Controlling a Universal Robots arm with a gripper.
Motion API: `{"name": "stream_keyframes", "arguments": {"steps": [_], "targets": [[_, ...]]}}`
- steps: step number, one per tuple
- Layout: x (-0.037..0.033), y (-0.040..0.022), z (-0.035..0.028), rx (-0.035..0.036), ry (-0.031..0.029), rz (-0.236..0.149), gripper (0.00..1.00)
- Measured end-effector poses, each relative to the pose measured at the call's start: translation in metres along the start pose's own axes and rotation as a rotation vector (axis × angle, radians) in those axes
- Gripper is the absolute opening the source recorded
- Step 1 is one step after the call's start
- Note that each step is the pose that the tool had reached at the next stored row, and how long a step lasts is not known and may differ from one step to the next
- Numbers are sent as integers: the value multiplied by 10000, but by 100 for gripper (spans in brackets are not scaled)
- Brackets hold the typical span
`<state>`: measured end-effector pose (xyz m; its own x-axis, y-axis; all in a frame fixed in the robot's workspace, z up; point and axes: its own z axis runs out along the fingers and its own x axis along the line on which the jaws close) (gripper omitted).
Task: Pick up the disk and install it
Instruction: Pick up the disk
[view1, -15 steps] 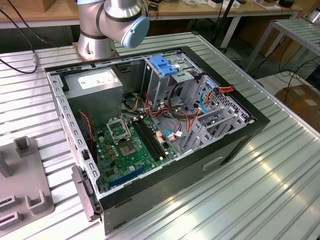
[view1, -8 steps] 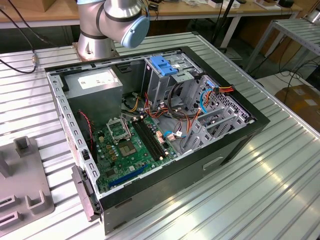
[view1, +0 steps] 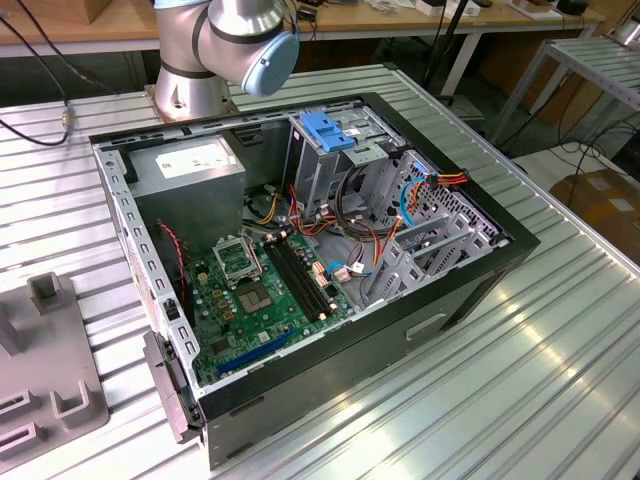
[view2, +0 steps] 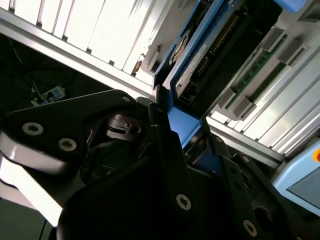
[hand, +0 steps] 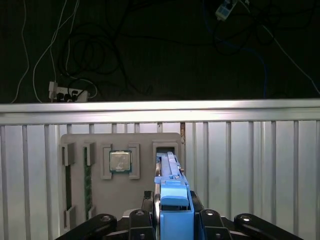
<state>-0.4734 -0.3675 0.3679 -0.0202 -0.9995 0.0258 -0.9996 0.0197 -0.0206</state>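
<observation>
1. Your gripper (hand: 172, 209) is closed on the disk (hand: 170, 172). In the first wrist view its fingers (hand: 202, 225) press against the blue side rails from both sides, with no gap showing.
2. The disk stands on edge at the slot (hand: 165, 148) of the grey holder tray (hand: 100, 142), beside the processor chip (hand: 120, 161) and the 2 memory sticks (hand: 87, 177). You cannot tell from these views whether its far end has left the slot.
3. The step in hand looks like the pick-up, so pull straight along the slot line. Any sideways lean would likely wedge the rails against the slot walls.
4. Hold the wrist angle fixed during the lift. The plastic rails are probably slippery, and a twist could let the disk pivot between the pads.
5. Go slowly until the far end is plainly clear of the tray. A snag here could drag the tray across the ribbed table (view1: 560, 350).
6. The second wrist view shows the circuit-board face of the disk turned toward that camera, so make sure nothing brushes that side.
7. Pose: the tool seems to point straight down at the tray, with the disk running in line with the fingers. In the exterior view the arm (view1: 240, 40) rises from its base behind the open computer case (view1: 470, 290). The drive cage (view1: 330, 135) with the blue top stands inside that case, well apart from the tray.
</observation>
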Motion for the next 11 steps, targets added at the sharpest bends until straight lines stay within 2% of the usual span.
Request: {"name": "stream_keyframes", "arguments": {"steps": [11], "targets": [[2,-2,-101,0,0,1,37]]}}
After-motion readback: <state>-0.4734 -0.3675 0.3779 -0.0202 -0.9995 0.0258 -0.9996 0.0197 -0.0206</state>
